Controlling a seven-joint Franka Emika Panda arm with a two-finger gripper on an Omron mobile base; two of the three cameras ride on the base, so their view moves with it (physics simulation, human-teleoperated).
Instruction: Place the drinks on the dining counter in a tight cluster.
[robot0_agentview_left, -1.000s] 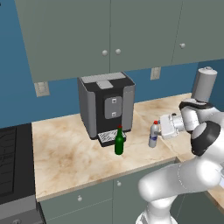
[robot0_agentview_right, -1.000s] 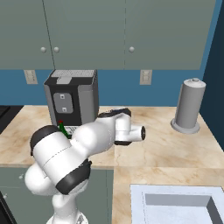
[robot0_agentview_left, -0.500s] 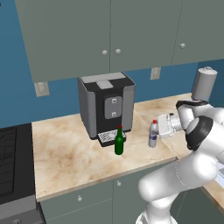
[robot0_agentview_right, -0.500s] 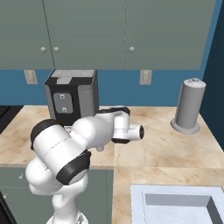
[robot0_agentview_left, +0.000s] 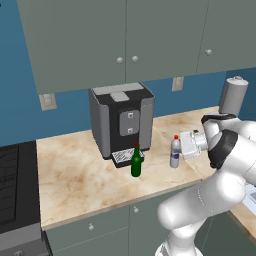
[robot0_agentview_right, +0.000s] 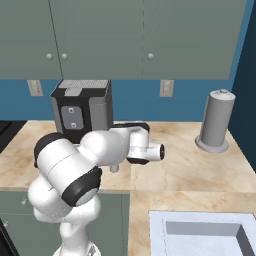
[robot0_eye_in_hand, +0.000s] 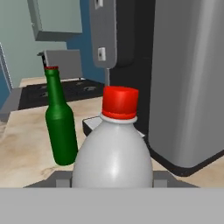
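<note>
white bottle (robot0_agentview_left: 175, 152) at tool (robot0_agentview_left: 181, 148), grip unclear | green bottle (robot0_agentview_left: 136, 161) at its 9, gap between | bench (robot0_agentview_left: 75, 175) front edge near | hand view: machine (robot0_eye_in_hand: 183, 78) close behind

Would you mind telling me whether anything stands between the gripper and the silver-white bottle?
Nothing visible does: the gripper is right at the silver-white bottle; the green bottle stands apart, beyond it.
</note>
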